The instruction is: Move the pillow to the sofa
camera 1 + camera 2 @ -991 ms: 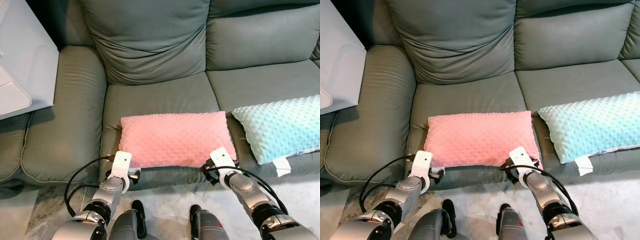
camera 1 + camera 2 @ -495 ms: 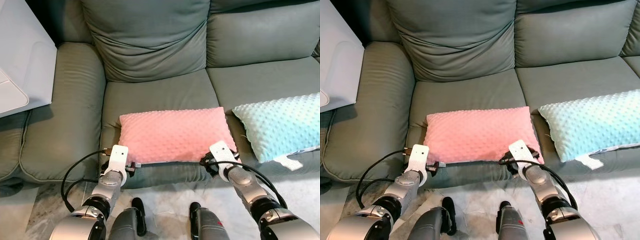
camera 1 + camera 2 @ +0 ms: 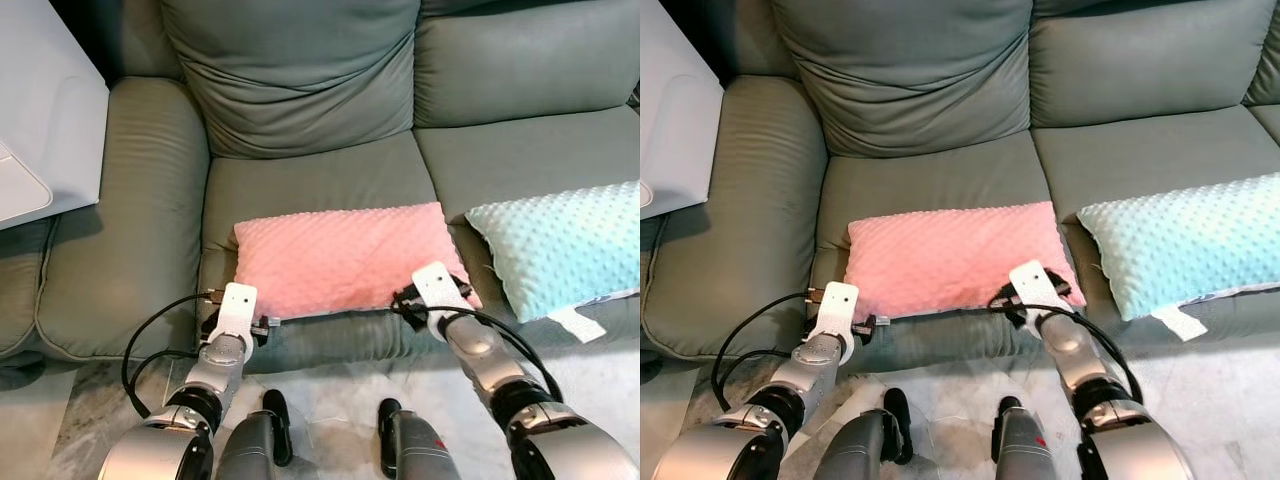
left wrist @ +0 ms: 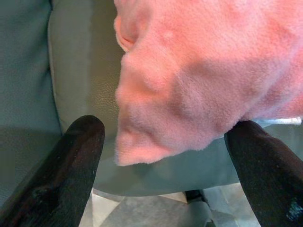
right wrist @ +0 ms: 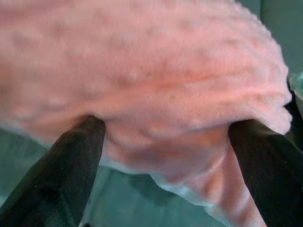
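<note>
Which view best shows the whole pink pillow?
The left eye view: the whole pink pillow lies on the sofa. The right eye view matches. Each wrist view shows just an edge between open fingers.

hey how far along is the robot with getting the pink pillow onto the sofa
Mostly done: the pink dotted plush pillow lies flat on the grey sofa's seat cushion. In hand: the left gripper and right gripper sit open at its front corners. Left: pulling both arms away.
</note>
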Available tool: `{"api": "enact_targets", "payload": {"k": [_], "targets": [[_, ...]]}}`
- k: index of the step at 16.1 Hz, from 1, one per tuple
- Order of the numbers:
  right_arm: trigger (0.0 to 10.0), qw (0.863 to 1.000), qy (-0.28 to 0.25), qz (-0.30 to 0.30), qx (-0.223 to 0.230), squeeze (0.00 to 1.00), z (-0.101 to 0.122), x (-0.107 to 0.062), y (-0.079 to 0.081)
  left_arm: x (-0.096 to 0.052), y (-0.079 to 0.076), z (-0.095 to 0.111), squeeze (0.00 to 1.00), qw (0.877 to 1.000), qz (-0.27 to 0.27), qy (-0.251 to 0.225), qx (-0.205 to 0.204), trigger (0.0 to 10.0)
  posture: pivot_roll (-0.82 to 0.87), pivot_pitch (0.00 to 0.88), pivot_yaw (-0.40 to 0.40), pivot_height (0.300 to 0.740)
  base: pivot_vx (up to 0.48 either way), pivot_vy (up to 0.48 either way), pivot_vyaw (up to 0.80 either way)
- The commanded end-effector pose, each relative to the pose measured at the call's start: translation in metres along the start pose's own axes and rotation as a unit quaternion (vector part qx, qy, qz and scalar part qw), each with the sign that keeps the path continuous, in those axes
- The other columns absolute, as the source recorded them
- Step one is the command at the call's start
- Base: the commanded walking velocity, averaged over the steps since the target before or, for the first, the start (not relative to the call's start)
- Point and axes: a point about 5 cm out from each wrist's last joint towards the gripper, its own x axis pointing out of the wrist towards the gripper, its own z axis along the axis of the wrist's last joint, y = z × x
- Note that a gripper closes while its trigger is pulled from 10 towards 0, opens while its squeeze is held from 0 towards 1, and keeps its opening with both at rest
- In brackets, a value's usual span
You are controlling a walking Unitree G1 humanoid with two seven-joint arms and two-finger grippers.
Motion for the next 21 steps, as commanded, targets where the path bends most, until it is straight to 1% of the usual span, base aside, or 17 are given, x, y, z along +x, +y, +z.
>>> {"api": "enact_targets", "payload": {"k": [1,3,6,7,8,10,12,15,17,18,19,20,21], "targets": [[10.0,1.000,0.008,0.010,0.005,0.00,-0.005,-0.001,0.009,-0.002,0.009,-0.015,0.00,1.000,0.019,0.025,0.005,10.0,0.00,0.381,0.103,0.740,0.000,0.000,0.00],[10.0,1.000,-0.007,0.016,0.011,0.00,0.007,0.004,0.016,-0.001,0.017,-0.013,0.00,0.999,0.042,0.021,0.014,10.0,0.00,0.383,0.102,0.740,0.000,0.000,0.00],[10.0,0.999,-0.024,0.018,0.015,0.00,0.020,0.008,0.019,-0.001,0.028,-0.008,0.00,0.997,0.076,0.009,0.014,10.0,0.00,0.385,0.100,0.740,0.000,0.000,0.00],[10.0,0.999,-0.026,0.020,0.005,0.00,0.021,0.009,0.020,-0.001,0.031,-0.007,0.00,0.996,0.085,0.007,0.012,10.0,0.00,0.386,0.098,0.740,0.000,0.000,0.00],[10.0,0.999,-0.028,0.020,0.013,0.00,0.022,0.009,0.020,-0.001,0.035,-0.005,0.00,0.995,0.097,0.004,0.015,10.0,0.00,0.386,0.096,0.740,0.000,0.000,0.00],[10.0,0.999,-0.031,0.021,0.006,0.00,0.025,0.010,0.019,-0.001,0.038,-0.004,0.00,0.994,0.107,0.001,0.016,10.0,0.01,0.390,0.095,0.740,0.000,0.000,0.00],[10.0,0.999,-0.032,0.023,0.007,0.00,0.025,0.010,0.019,-0.001,0.039,-0.005,0.00,0.994,0.107,0.000,0.013,10.0,0.00,0.389,0.094,0.740,0.000,0.000,0.00],[10.0,0.999,-0.037,0.028,0.000,0.00,0.023,0.008,0.020,-0.001,0.035,-0.007,0.00,0.995,0.099,0.001,0.016,10.0,0.00,0.388,0.091,0.740,0.000,0.000,0.00],[10.0,0.998,-0.045,0.033,-0.010,0.00,0.017,0.004,0.020,-0.001,0.028,-0.009,0.00,0.997,0.072,-0.003,0.013,10.0,0.00,0.385,0.087,0.740,0.000,0.000,0.00],[10.0,0.998,-0.045,0.028,-0.015,0.00,0.013,0.002,0.018,-0.002,0.026,-0.011,0.00,0.998,0.057,-0.004,0.012,10.0,-0.01,0.381,0.085,0.740,0.000,0.000,0.00],[10.0,0.999,-0.044,0.019,-0.004,0.00,0.008,0.000,0.014,-0.003,0.024,-0.017,0.00,0.999,0.036,0.000,-0.001,10.0,-0.01,0.378,0.084,0.740,0.000,0.000,0.00],[10.0,0.999,-0.045,0.012,0.004,0.00,0.003,-0.003,0.012,-0.004,0.025,-0.023,0.00,1.000,0.022,0.002,-0.004,10.0,-0.01,0.375,0.085,0.740,0.000,0.000,0.00],[10.0,0.999,-0.048,0.004,0.008,0.00,-0.004,-0.008,0.009,-0.006,0.028,-0.031,0.00,1.000,0.002,0.004,-0.012,10.0,-0.02,0.366,0.085,0.740,0.000,0.000,0.00]]}}
